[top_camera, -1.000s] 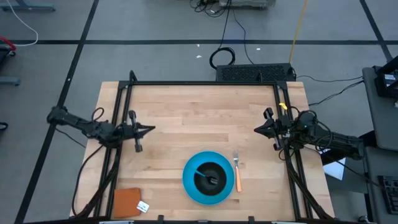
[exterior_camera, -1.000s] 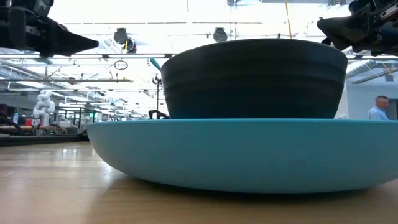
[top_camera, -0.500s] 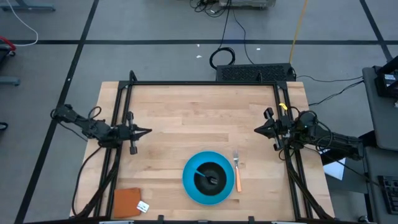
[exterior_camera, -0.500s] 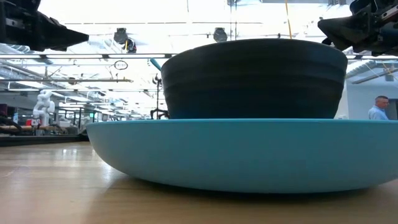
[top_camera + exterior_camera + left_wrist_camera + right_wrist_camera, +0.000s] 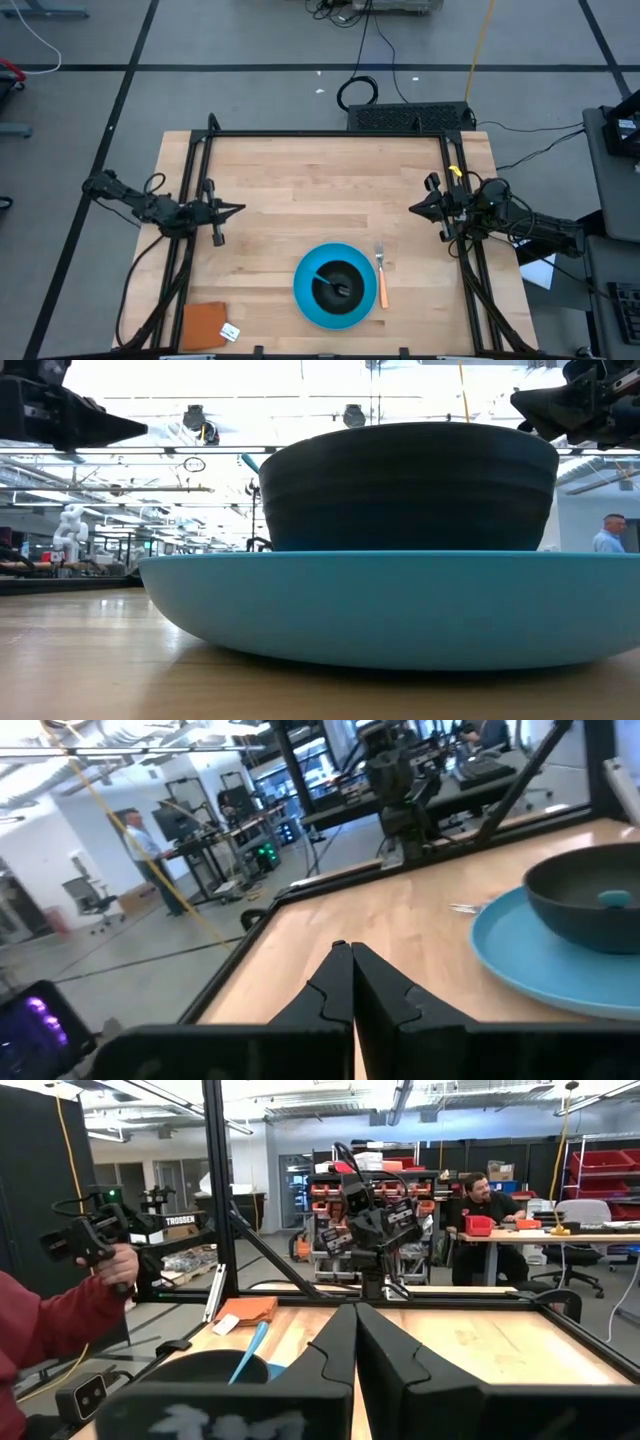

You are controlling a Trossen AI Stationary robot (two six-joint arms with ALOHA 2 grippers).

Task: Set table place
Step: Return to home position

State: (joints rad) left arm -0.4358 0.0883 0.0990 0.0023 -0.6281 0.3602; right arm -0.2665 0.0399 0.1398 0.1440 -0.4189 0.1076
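Note:
The bright-blue plate (image 5: 303, 297) lies near the table's near edge, and the black bowl (image 5: 340, 272) stands on it. The teal-handled spoon (image 5: 326, 276) lies inside the bowl, its handle slanting up past the rim (image 5: 248, 1352). The orange-handled fork (image 5: 381, 281) lies flat on the wood just right of the plate. My left gripper (image 5: 241, 209) hovers shut over the table's left part, pointing right. My right gripper (image 5: 411, 209) hovers shut over the right part, pointing left. Both are well clear of the plate. The low view shows plate (image 5: 400, 605) and bowl (image 5: 410, 485) close up.
A small brown-orange square (image 5: 204, 324) with a white tag (image 5: 230, 331) lies at the near left corner. The black frame rail (image 5: 330, 134) runs along the table's edges. Bare wood (image 5: 320, 190) lies between the grippers. A person's red sleeve (image 5: 45, 1325) shows beyond the table.
My left gripper has barely moved, staying shut. The plate, bowl, spoon and fork have kept their places.

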